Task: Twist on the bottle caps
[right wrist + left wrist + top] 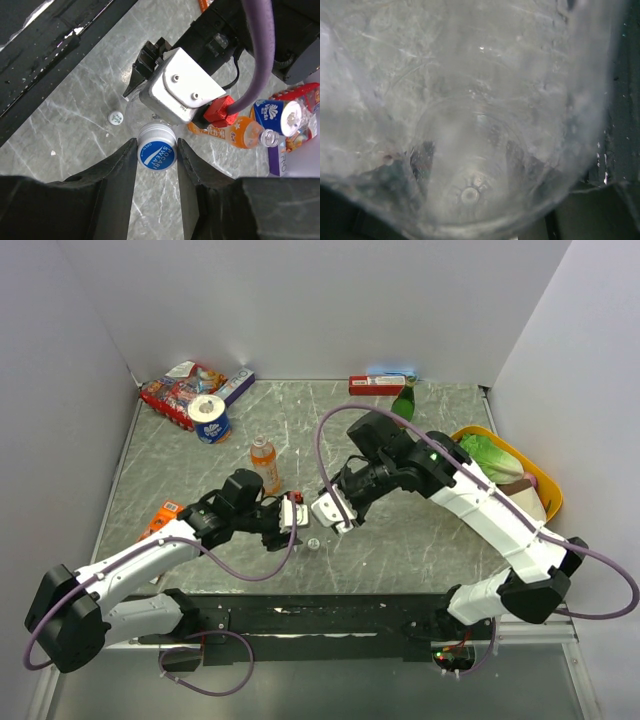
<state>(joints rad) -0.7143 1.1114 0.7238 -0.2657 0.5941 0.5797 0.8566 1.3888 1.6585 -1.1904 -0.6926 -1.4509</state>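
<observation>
My right gripper (156,144) is shut on a blue-and-silver bottle cap (156,153) marked Pocari Sweat, one jaw touching each side. The cap sits on the neck of a clear empty bottle (470,125), which fills the left wrist view. My left gripper (292,512) holds that bottle at mid-table, right next to the right gripper (330,510). A tiny white cap (115,118) lies loose on the table just in front (313,543). The orange drink bottle (264,464) stands uncapped behind the left gripper.
A blue-and-white toilet paper roll (210,420) and snack packs (180,390) lie at the back left. A green bottle (403,400) and red box (377,384) are at the back. A yellow basket (545,480) of vegetables stands right. An orange packet (160,518) lies left.
</observation>
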